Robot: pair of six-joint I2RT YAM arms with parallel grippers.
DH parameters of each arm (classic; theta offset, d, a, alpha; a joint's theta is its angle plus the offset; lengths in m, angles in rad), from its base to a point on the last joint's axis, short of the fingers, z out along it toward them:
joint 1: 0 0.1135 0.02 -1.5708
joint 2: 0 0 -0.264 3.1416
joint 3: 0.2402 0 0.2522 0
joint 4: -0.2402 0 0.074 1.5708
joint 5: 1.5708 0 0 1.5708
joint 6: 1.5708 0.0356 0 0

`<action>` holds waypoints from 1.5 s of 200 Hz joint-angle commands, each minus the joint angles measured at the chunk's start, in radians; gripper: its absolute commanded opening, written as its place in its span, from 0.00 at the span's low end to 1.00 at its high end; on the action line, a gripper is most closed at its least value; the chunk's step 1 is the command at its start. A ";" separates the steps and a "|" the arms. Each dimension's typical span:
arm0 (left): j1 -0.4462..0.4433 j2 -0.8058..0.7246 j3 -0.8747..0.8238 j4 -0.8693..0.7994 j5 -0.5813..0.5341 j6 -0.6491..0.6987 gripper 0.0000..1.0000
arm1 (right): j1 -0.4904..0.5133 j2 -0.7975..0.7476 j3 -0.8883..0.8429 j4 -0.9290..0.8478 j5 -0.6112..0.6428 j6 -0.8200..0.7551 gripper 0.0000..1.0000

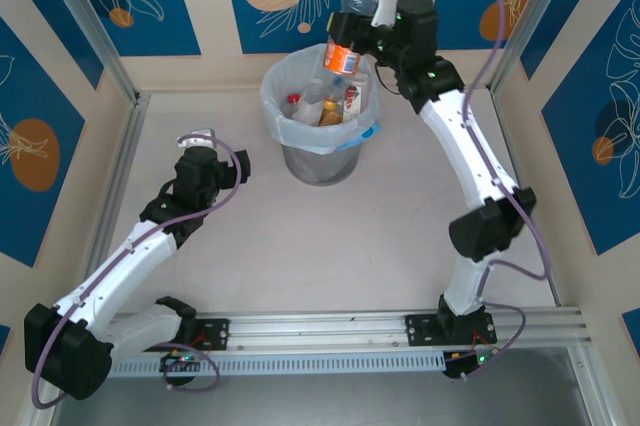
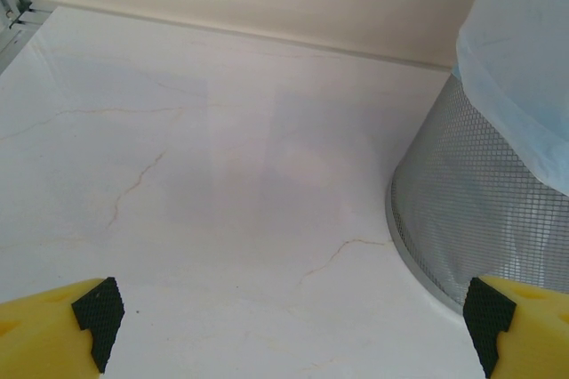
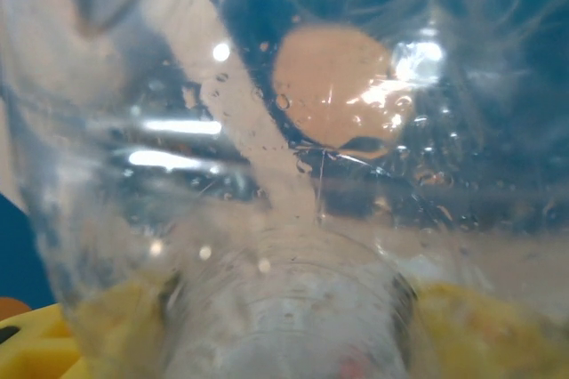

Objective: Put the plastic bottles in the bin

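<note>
The left claw [image 1: 197,138] is held well above the bare surface [image 1: 300,246], well left of the bin [image 1: 268,96], its yellow fingers [image 2: 89,326] spread wide with nothing between them. Several plastic bottles [image 1: 327,106] already lie inside the bag-lined bin. Above its far rim, the right claw [image 1: 362,18] is clamped on a clear, orange-labelled bottle [image 1: 341,56], whose wet wall fills the wrist camera [image 3: 284,174]. To finish well, I would centre the bottle over the opening before releasing, since it hangs near the rim and could glance off.
</note>
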 commanded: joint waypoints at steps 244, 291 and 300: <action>0.033 0.028 0.038 -0.040 0.004 0.011 0.99 | 0.087 0.161 0.351 -0.490 0.110 -0.149 1.00; 0.079 0.020 0.005 0.009 -0.085 0.086 0.99 | 0.051 -0.152 -0.085 -0.277 0.205 -0.150 1.00; 0.094 0.023 -0.003 0.020 -0.101 0.100 0.99 | 0.036 -0.226 -0.209 -0.205 0.225 -0.139 1.00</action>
